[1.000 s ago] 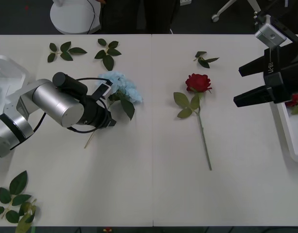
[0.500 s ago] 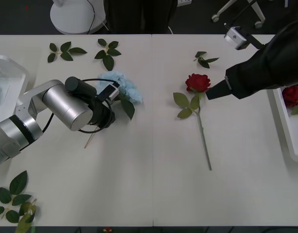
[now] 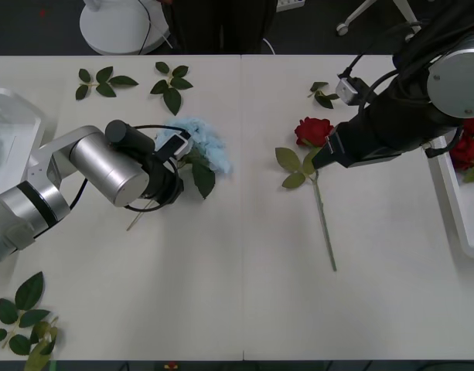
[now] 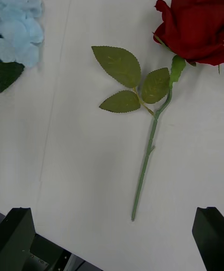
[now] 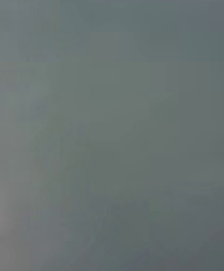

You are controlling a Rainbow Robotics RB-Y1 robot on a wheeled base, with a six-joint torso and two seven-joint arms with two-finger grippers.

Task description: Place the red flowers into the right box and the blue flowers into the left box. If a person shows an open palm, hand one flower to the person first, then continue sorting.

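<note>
Right gripper [image 4: 112, 238], fingers spread wide, hangs just above the lone red rose [image 3: 315, 132] with its stem between them, lined up for a grab; left gripper [image 3: 179, 154] at the blue hydrangea [image 3: 203, 142], finger state can't tell.

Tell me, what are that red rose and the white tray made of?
The red rose looks artificial: matte cloth-like petals, a smooth, uniformly green, plastic-looking stem and stiff, evenly toothed leaves. The white tray at the table's right edge seems moulded plastic, with a smooth raised rim.
</note>
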